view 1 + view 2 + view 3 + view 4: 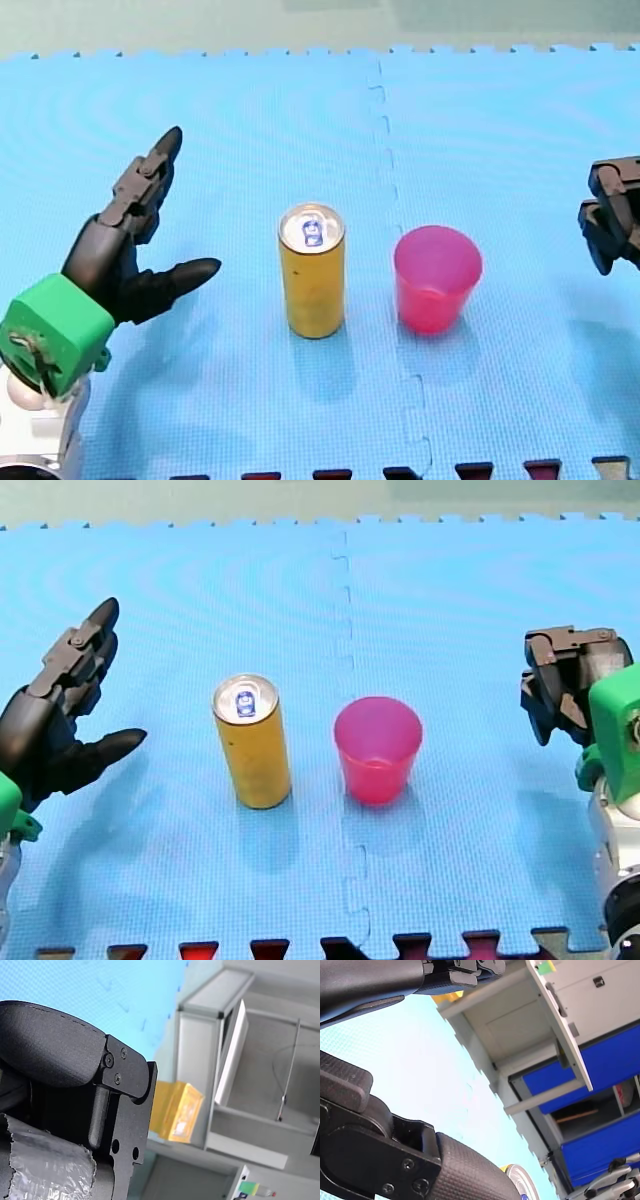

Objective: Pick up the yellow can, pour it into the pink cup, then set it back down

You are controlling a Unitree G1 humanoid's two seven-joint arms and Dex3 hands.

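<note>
- While you look down at the blue foam mat [250, 110], the yellow can [313, 285] stands upright in the middle of it. Its silver lid faces up and the tab is showing.
- Just right of the can is the pink cup [437, 278], upright and mouth up. It's near the can but not touching it.
- Left of the can and well apart from it, your left hand [140, 240] hovers over the mat. It grips nothing, its fingers are uncurled, and the thumb points toward the can.
- Far to the can's right, out past the cup, is your right hand [560, 685]. Its fingers are curled in on themselves with nothing inside them.
- A jigsaw seam [384, 120] in the mat runs away from you on the can's right side and passes behind the cup.
- In the second wrist view, the can's silver lid peeks out just past a dark textured finger [470, 1170]. A grey cabinet with blue panels [600, 1060] sits beyond the mat's edge.
- In the first wrist view, a yellow box [177, 1110] sits on a grey shelf off the mat.
</note>
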